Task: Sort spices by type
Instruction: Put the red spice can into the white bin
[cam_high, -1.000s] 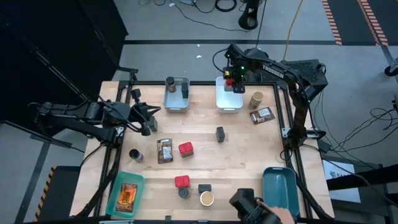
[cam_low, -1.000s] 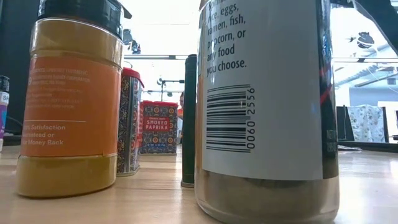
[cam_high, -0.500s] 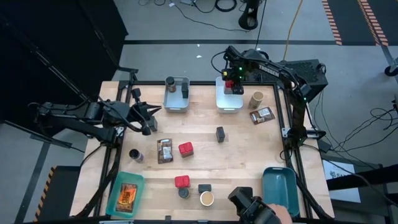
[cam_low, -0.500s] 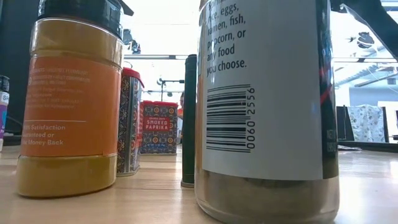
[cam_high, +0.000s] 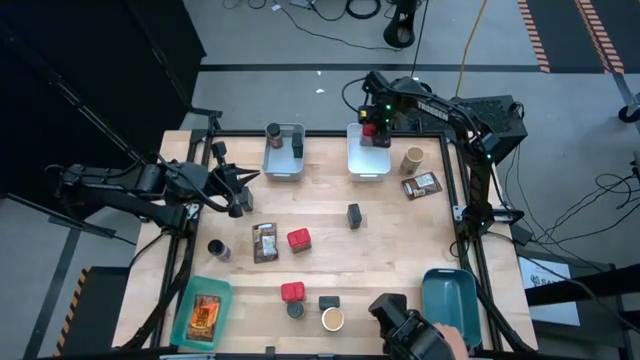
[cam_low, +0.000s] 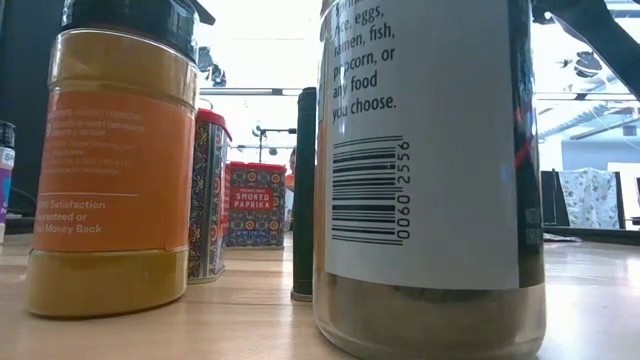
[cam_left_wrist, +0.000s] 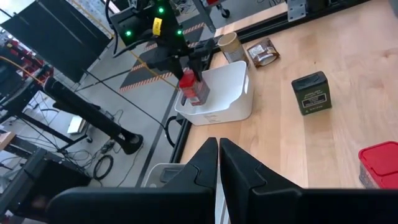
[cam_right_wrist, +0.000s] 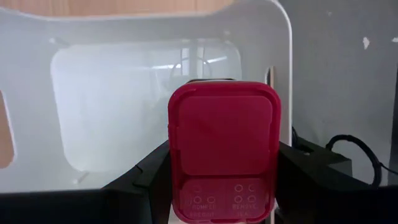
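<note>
Two arms over one wooden worktop (cam_high: 400, 235), and most of the action is up at the white bin (cam_high: 368, 158) at the far edge. Going big to small: teal bin (cam_high: 451, 300) sits well away from the white bin, at the near right corner, and a green bin (cam_high: 203, 312) with an orange packet (cam_high: 204, 317) in it sits at the near left corner. A grey bin (cam_high: 283, 155) stands just left of the white bin with a dark-lidded jar and a black tin in it.

Right hand (cam_high: 374, 131) hangs over the white bin, fingers clamped on a red tin (cam_right_wrist: 222, 152), which is held above the bin's inside, not resting on its floor. Left hand (cam_left_wrist: 219, 163) waits well to the left of the white bin, fingers pressed together, holding nothing.

Just right of the white bin: a tan-topped jar (cam_high: 412, 158) and a brown packet (cam_high: 421, 185). Nearer the middle of the worktop there's a dark tin (cam_high: 354, 215), another red tin (cam_high: 298, 239) and a printed packet (cam_high: 264, 242).
</note>
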